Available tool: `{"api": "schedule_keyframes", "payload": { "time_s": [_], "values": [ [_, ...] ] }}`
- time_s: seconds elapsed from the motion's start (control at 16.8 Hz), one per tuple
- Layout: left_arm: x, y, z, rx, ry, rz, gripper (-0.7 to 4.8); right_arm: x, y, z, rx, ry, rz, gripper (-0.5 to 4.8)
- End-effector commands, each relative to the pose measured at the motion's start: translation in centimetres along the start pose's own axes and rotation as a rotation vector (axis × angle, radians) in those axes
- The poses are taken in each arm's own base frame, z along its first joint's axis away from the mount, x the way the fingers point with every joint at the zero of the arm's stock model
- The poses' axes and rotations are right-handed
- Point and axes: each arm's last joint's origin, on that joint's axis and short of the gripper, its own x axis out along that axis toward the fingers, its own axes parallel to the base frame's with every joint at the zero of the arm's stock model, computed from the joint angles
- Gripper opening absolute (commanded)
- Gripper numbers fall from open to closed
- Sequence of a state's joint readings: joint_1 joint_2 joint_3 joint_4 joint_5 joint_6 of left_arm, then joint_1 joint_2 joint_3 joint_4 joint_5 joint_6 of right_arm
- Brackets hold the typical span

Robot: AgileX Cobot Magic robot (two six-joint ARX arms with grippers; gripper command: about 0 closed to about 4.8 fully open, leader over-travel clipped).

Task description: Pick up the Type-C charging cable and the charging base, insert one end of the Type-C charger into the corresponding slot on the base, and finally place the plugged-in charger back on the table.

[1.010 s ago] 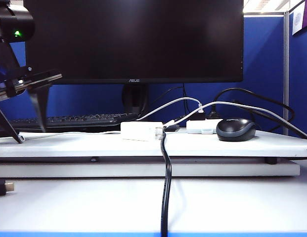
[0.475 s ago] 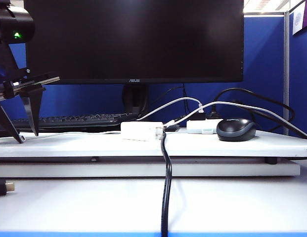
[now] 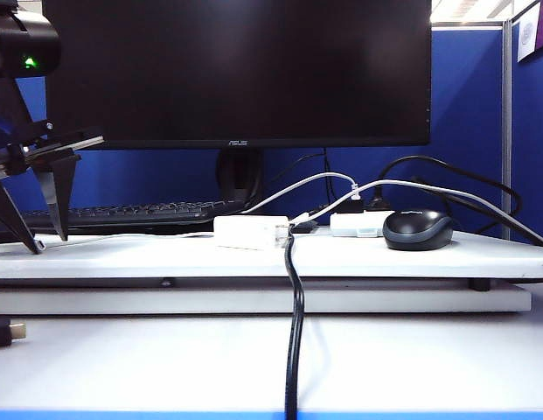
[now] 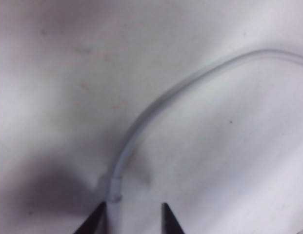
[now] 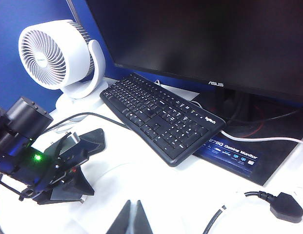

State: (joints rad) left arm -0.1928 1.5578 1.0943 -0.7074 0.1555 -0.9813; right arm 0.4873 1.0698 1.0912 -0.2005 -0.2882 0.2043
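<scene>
The thin white Type-C charging cable [image 3: 131, 235] lies along the white table [image 3: 385, 258], from the left gripper toward the charging base [image 3: 249, 232], a small white block near the middle. In the left wrist view the cable [image 4: 156, 105] curves over the table. Its end lies between the tips of my left gripper [image 4: 133, 205], close to one finger [image 4: 97, 217]. The jaws stand apart, wider than the cable. In the exterior view the left gripper [image 3: 49, 243] points down at the table's left end. My right gripper [image 5: 133, 207] is shut and empty above the table, out of the exterior view.
A thick black cord [image 3: 294, 332] hangs over the front edge. A white box with black plugs [image 3: 358, 223] and a black mouse [image 3: 417, 229] sit to the right. Behind are a monitor [image 3: 245, 70], a keyboard [image 5: 161, 117] and a white fan [image 5: 56, 53].
The left gripper's fingers have drawn closer together around the cable end and the wrist has turned slightly. The right gripper has not moved.
</scene>
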Motion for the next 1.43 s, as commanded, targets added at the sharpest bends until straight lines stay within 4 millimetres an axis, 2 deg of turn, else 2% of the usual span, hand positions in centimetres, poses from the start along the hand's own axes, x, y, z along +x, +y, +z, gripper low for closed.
{"api": "schedule_keyframes", "payload": {
  "time_s": [0.06,0.12,0.18,0.42,0.65,0.89,1.07,1.25,1.43],
  "values": [
    [0.3,0.3,-0.1,-0.005,0.0,0.032,0.55,-0.1,0.1,0.3,-0.009,-0.017,0.008,-0.05],
    [0.3,0.3,-0.1,-0.004,0.001,0.034,0.41,-0.1,0.1,0.3,-0.009,-0.017,0.008,-0.05],
    [0.3,0.3,-0.1,-0.003,0.001,0.033,0.02,-0.1,0.1,0.3,-0.008,-0.016,0.008,-0.05],
    [0.2,-0.1,-0.1,0.009,0.042,-0.041,-0.05,-0.1,0.1,0.3,-0.017,-0.015,0.007,-0.05],
    [-1.8,-2.1,0.2,0.098,0.062,-0.348,-0.05,-0.1,0.1,0.0,-0.045,0.013,0.002,-0.05],
    [-5.4,-5.6,0.8,0.321,0.11,-0.9,-0.05,-0.1,0.1,-0.1,-0.101,0.02,0.005,-0.05],
    [-8.2,-7.4,1.1,0.478,0.101,-1.207,-0.05,0.1,0.1,-0.2,-0.148,0.03,0.031,-0.05],
    [-9.5,-7.9,1.1,0.538,0.056,-1.307,-0.05,0.8,-0.1,-0.5,-0.14,0.056,0.059,-0.05],
    [-9.6,-7.9,1.1,0.542,0.073,-1.315,-0.05,1.3,-0.3,-0.8,-0.134,0.075,0.064,-0.05]
  ]
}}
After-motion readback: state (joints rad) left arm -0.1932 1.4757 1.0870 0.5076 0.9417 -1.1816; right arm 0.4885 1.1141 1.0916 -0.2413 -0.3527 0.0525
